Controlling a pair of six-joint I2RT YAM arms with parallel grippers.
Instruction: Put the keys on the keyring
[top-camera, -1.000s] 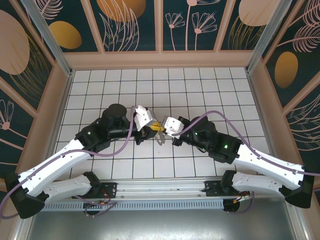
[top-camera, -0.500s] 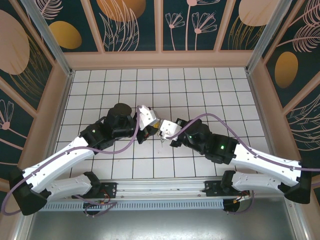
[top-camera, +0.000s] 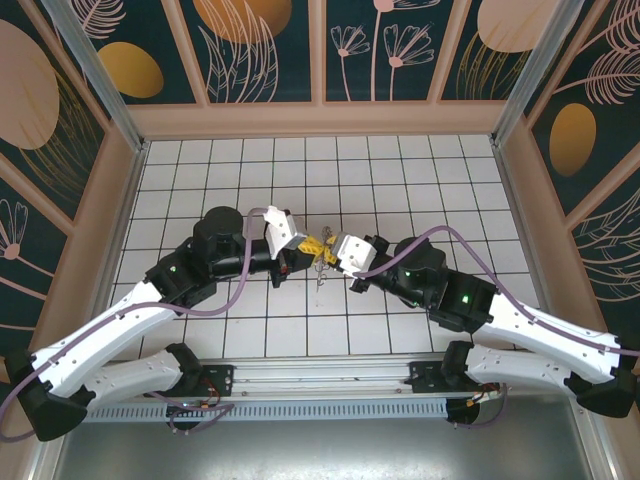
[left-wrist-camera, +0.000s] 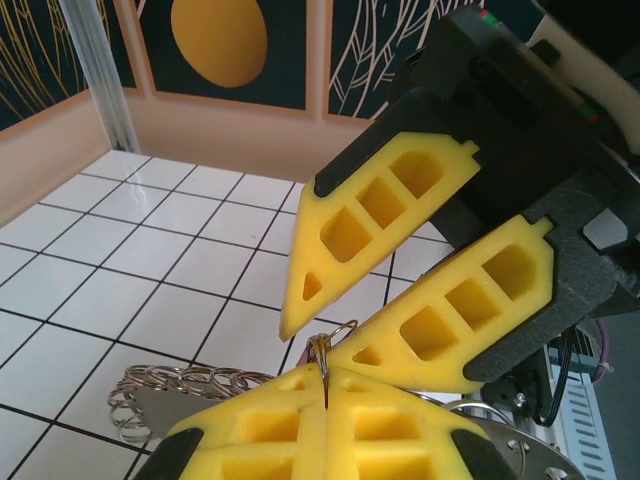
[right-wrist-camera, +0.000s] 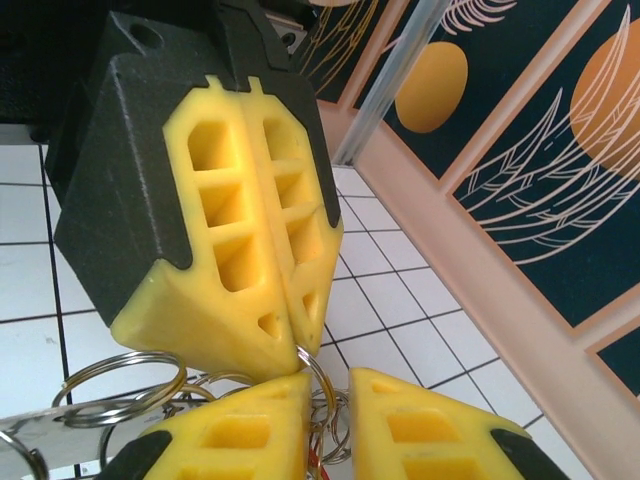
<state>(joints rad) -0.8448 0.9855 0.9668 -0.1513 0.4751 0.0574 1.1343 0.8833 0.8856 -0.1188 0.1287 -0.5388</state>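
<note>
Two arms meet tip to tip above the middle of the tiled table (top-camera: 420, 190). On the left, the left gripper (left-wrist-camera: 325, 378) is pinched tight on the thin keyring (left-wrist-camera: 332, 333), up off the tiles. The keys (top-camera: 320, 279) dangle just under it, next to some silvery split rings (left-wrist-camera: 170, 385). On the right, the right gripper (right-wrist-camera: 330, 385) has its fingers spread, straddling those rings and pretty much touching the left one's tips.

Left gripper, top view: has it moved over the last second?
No. The left gripper has stayed at about the same spot, judged against the floor grid.
</note>
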